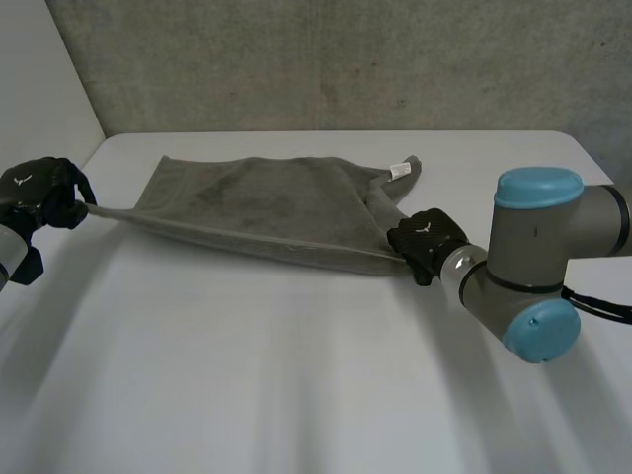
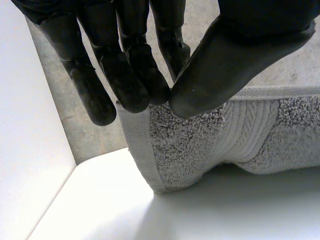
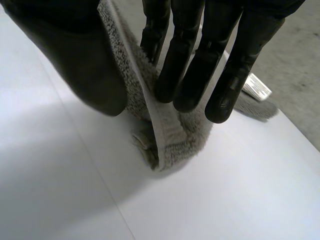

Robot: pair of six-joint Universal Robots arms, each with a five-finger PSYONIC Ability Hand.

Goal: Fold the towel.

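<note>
The grey towel (image 1: 267, 202) is lying across the far half of the white table (image 1: 296, 395), spreading out wide and mostly flat, with soft wrinkles running through its middle. Its near edge is stretching in a taut, slightly sagging line from one hand to the other. A small white label (image 1: 400, 170) is sticking out at the far right corner, where the cloth is bunching into a narrow fold.

The far edge of the towel is sitting near the back of the table, just in front of the grey wall (image 1: 346, 59). A broad stretch of bare tabletop is lying open on the near side, in front of the towel.

The left hand (image 1: 39, 193) is hovering over the table's left edge and pinching the towel's near left corner: in the left wrist view the thumb (image 2: 220, 65) is pressing the hemmed corner against the fingers (image 2: 132, 80), and the cloth is drooping below them. The right hand (image 1: 427, 242), at the end of the right arm (image 1: 538, 257), is gripping the near right corner, the hem passing between its thumb (image 3: 85, 65) and fingers (image 3: 190, 75).
</note>
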